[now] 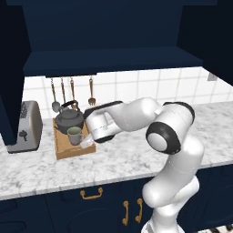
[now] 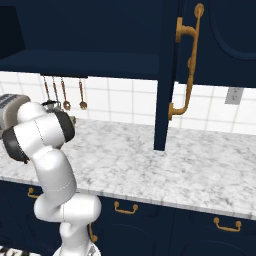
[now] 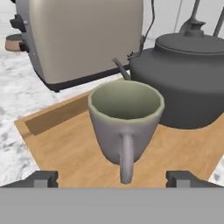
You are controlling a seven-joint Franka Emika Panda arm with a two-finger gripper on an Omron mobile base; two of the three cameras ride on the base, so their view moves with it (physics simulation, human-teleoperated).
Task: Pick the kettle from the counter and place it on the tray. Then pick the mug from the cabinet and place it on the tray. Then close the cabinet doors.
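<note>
The grey-beige mug (image 3: pixel 126 114) stands upright on the wooden tray (image 3: pixel 61 144), its handle turned toward the camera. My gripper (image 3: pixel 113 178) is open. Its fingertips (image 3: pixel 43 178) stand wide to either side of the mug's handle and touch nothing. The dark grey kettle (image 3: pixel 188 83) sits on the tray just behind the mug. In the left base view the mug (image 1: pixel 74 135) and kettle (image 1: pixel 69 118) share the tray (image 1: pixel 63 149) on the marbled counter (image 1: pixel 118 159), with the gripper (image 1: pixel 87 142) right of the mug. The upper cabinet (image 1: pixel 113 61) stands open, with one door (image 2: pixel 167 75) swung out.
A silver toaster (image 1: pixel 25 127) stands left of the tray, close behind it in the hand view (image 3: pixel 83 39). Utensils (image 1: pixel 71 91) hang on the tiled wall behind the kettle. The open door's brass handle (image 2: pixel 187 65) juts out over the counter to the arm's right.
</note>
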